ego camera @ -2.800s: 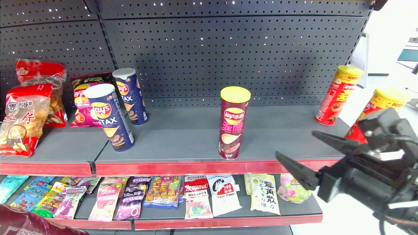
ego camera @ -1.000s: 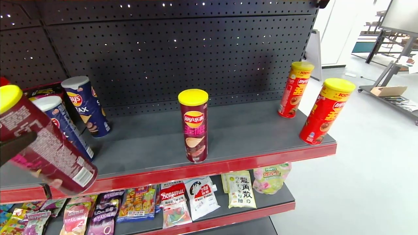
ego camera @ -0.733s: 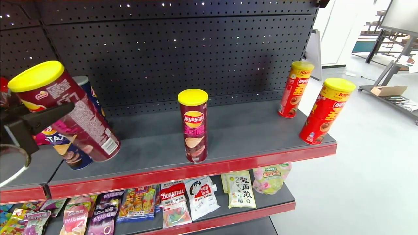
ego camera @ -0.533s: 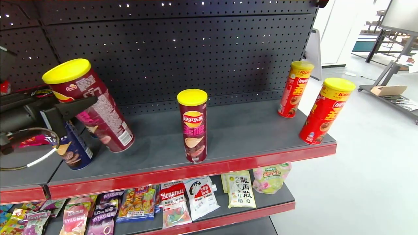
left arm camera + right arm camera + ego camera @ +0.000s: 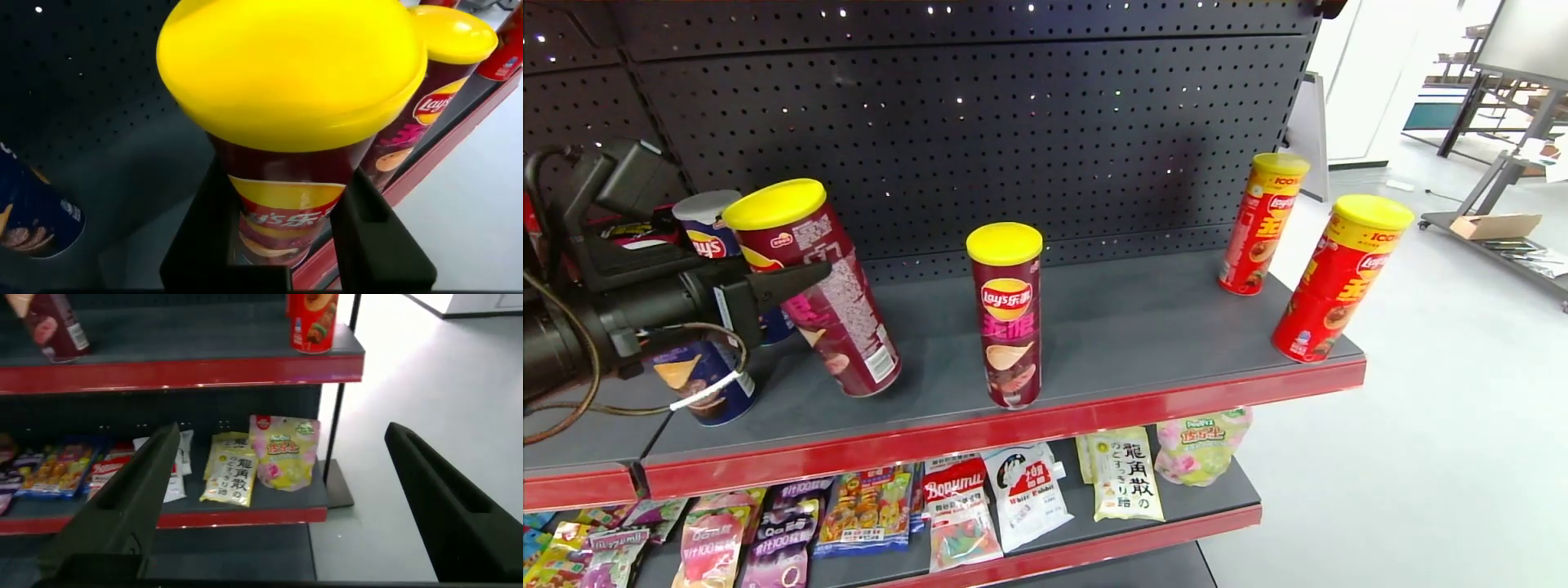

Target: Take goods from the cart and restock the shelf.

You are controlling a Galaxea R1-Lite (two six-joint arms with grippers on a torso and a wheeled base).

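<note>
My left gripper (image 5: 810, 286) is shut on a maroon chips can with a yellow lid (image 5: 821, 294), held around its upper half. The can leans with its lid toward the left, its base low over the grey shelf board (image 5: 1111, 327); I cannot tell whether it touches. In the left wrist view the same can (image 5: 286, 212) sits between the two fingers of that gripper (image 5: 290, 241). An identical maroon can (image 5: 1006, 314) stands upright just to the right, near the shelf's front edge. My right gripper (image 5: 286, 498) is open and holds nothing, facing the lower shelf.
Two blue cans (image 5: 704, 237) stand left of the held can, partly behind my left arm. Two red cans (image 5: 1262, 224) (image 5: 1339, 278) stand at the shelf's right end. Bare board lies between the maroon and red cans. Snack bags (image 5: 1013, 506) line the lower shelf.
My left gripper has carried the maroon can rightward and slightly up, and the can now leans less. Earlier the camera swung right.
</note>
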